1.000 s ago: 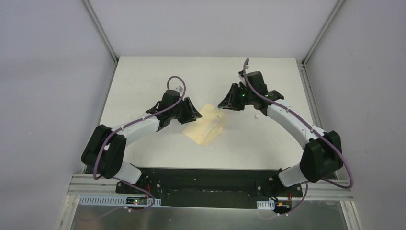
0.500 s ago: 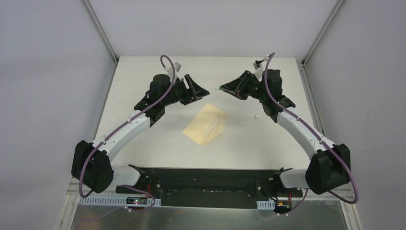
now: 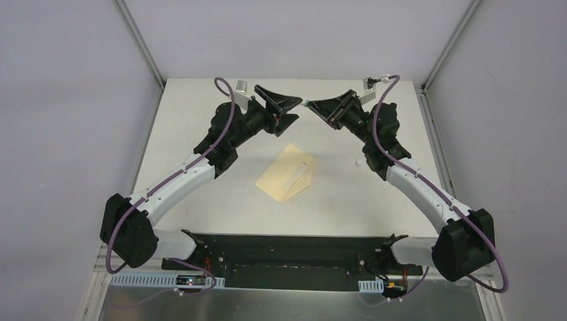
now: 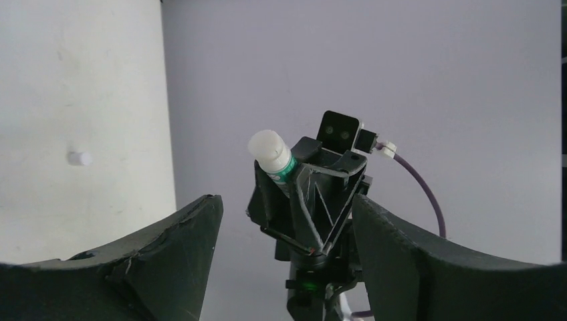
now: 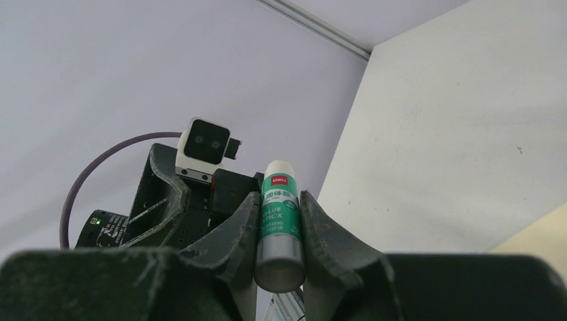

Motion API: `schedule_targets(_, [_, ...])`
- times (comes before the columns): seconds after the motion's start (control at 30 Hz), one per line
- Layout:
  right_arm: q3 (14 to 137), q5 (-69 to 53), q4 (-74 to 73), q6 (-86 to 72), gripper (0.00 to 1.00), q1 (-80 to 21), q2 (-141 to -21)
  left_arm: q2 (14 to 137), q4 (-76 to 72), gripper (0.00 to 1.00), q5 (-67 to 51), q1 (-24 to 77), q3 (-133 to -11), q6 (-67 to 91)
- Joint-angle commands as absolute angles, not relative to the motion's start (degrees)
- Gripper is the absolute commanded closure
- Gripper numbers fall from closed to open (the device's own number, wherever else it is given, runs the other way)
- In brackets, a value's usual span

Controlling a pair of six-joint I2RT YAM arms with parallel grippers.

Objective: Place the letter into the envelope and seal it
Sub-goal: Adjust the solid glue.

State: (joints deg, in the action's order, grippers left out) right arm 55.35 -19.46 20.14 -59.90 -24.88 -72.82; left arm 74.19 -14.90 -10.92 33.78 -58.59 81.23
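Note:
The yellow-tan envelope [image 3: 286, 172] lies flat on the white table [image 3: 200, 107] between the arms, with a pale strip across it. Its corner shows in the right wrist view as the envelope [image 5: 543, 235]. No separate letter is in view. Both grippers hang high over the back of the table, facing each other. My right gripper [image 3: 319, 105] is shut on a white-green glue stick [image 5: 279, 214], whose white end points at the left gripper. My left gripper [image 3: 291, 111] is open and holds nothing. From the left wrist, the glue stick [image 4: 273, 155] sits beyond the left gripper [image 4: 287, 231].
A small white piece [image 3: 359, 162] lies on the table right of the envelope, also seen as the white piece [image 4: 79, 158]. Grey walls and metal frame posts [image 3: 140, 43] enclose the table's back and sides.
Both arms lifted off the envelope and swung up toward the back until the grippers face each other. The left jaws spread wider; the right kept hold of the glue stick.

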Motion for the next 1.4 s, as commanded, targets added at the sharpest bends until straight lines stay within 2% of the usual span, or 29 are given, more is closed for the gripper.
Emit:
schedule_targets(0.0, [56.89,-15.63,27.09,-58.79,1.00,-26.56,-70.63,76.28,-21.19,0.27,-6.54,35.69,-61.71,87.31])
schedule_targets(0.1, [56.88,-15.30,28.33,-58.60,1.00,-27.42,-70.80,77.17,-22.74,0.28,-5.68,35.68,-62.13,88.47])
schedule_targets(0.53, [56.45,-10.89,29.77,-55.77,1.00,-31.29,-70.53,79.31,-25.39,0.49,-3.19,35.68,-63.49,90.63])
schedule_targets(0.97, [56.57,-5.15,27.09,-51.06,1.00,-34.41,-70.19,79.49,-25.78,0.65,-3.38,35.69,-63.28,91.05])
schedule_targets(1.23, [56.76,-3.58,25.72,-49.12,1.00,-35.41,-70.04,79.69,-25.78,0.81,-3.48,35.69,-63.58,91.10])
schedule_targets(1.37, [56.91,-3.34,24.78,-48.57,0.92,-35.68,-70.22,79.64,-25.58,0.87,-3.34,35.62,-63.60,90.92])
